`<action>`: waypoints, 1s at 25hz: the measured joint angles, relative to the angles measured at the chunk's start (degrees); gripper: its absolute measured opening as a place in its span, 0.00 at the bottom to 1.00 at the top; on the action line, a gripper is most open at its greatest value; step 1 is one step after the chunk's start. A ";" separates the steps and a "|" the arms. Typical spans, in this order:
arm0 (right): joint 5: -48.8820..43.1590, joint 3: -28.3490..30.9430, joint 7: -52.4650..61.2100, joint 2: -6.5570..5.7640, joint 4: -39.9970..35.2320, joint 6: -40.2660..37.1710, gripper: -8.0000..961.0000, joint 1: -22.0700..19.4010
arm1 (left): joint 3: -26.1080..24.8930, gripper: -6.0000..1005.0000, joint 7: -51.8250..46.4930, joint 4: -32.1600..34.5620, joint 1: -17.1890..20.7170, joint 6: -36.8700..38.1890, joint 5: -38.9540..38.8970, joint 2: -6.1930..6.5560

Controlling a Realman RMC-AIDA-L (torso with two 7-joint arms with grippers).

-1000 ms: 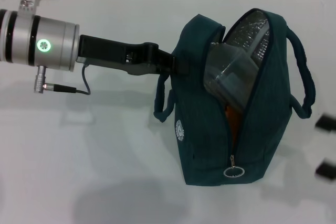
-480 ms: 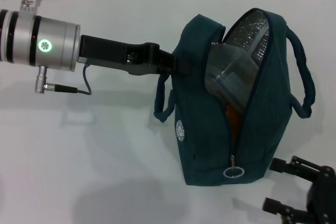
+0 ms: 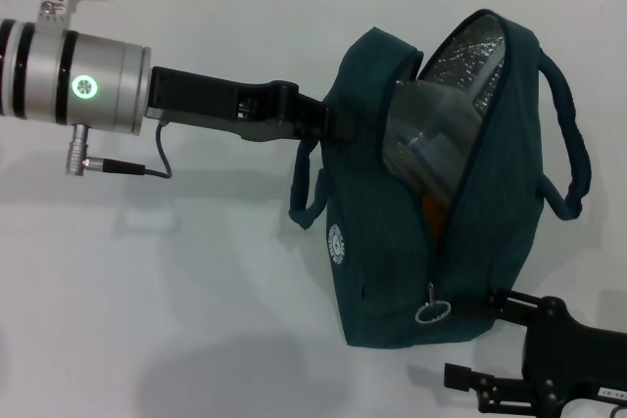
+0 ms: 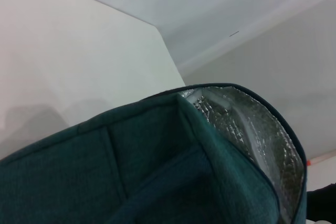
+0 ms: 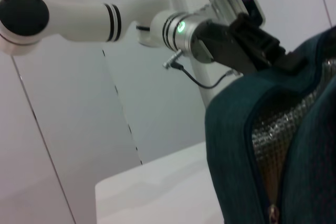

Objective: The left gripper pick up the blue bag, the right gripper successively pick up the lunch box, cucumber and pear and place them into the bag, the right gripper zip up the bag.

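The blue bag point(image 3: 382, 242) rests on the white table, its mouth unzipped and showing silver foil lining point(image 3: 470, 66). My left gripper point(image 3: 331, 122) is shut on the bag's upper left rim. Inside, the clear lunch box point(image 3: 426, 149) leans against the lining, and an orange patch of the pear point(image 3: 432, 217) shows below it. The cucumber is hidden. The ring zipper pull point(image 3: 431, 311) hangs at the low end of the opening. My right gripper point(image 3: 475, 338) is open at the lower right, its upper finger by the bag's bottom corner, just right of the ring. The left wrist view shows the bag's fabric point(image 4: 157, 171) and foil lining.
The white table point(image 3: 147, 320) lies under the bag. One loop handle point(image 3: 573, 144) sticks out to the right and the other point(image 3: 306, 193) droops on the left. The right wrist view shows the left arm point(image 5: 105, 22) and the bag's zipper point(image 5: 272, 212).
My right gripper has come in from the right edge toward the bag's lower corner and the ring pull. The ring has tilted slightly. The left arm and bag stay still.
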 joint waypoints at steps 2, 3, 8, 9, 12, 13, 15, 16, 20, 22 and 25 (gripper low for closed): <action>0.06 -0.61 0.31 0.09 0.04 0.79 0.79 0.30 | 0.00 0.06 0.16 0.00 -0.02 -0.01 -0.02 0.00; 0.08 -0.90 0.40 0.13 0.05 1.00 0.79 0.40 | 0.00 0.06 0.24 0.00 -0.03 -0.02 -0.03 0.00; 0.09 -2.31 0.49 0.18 0.08 0.53 0.79 1.01 | 0.01 0.06 0.39 0.00 -0.07 -0.13 -0.03 0.00; 0.09 -2.48 0.51 0.18 0.08 0.51 0.79 1.03 | 0.00 0.06 0.41 0.00 -0.09 -0.14 -0.03 0.00; 0.11 -2.60 0.52 0.17 0.08 0.70 0.78 1.05 | -0.01 0.06 0.46 0.00 -0.09 -0.15 -0.03 0.00; 0.13 -2.60 0.50 0.17 0.09 0.75 0.78 1.06 | -0.03 0.06 0.49 0.00 -0.09 -0.16 -0.03 0.00; 0.14 -2.64 0.36 0.17 0.09 0.72 0.78 1.12 | -0.06 0.06 0.53 0.00 -0.06 -0.16 -0.03 0.00; 0.14 -2.70 0.31 0.17 0.08 0.69 0.78 1.17 | -0.08 0.06 0.55 0.00 -0.03 -0.16 -0.03 0.00; 0.60 -3.18 0.33 0.17 0.03 1.43 0.78 1.33 | -0.09 0.06 0.58 0.00 -0.02 -0.16 -0.02 0.00; 1.00 -3.47 0.32 0.17 -0.12 1.48 0.77 1.38 | -0.09 0.07 0.66 0.00 0.00 -0.16 -0.02 0.00; 1.41 -4.97 0.41 0.17 -0.40 1.18 0.77 2.06 | -0.08 0.07 0.76 0.00 0.00 -0.16 -0.01 0.00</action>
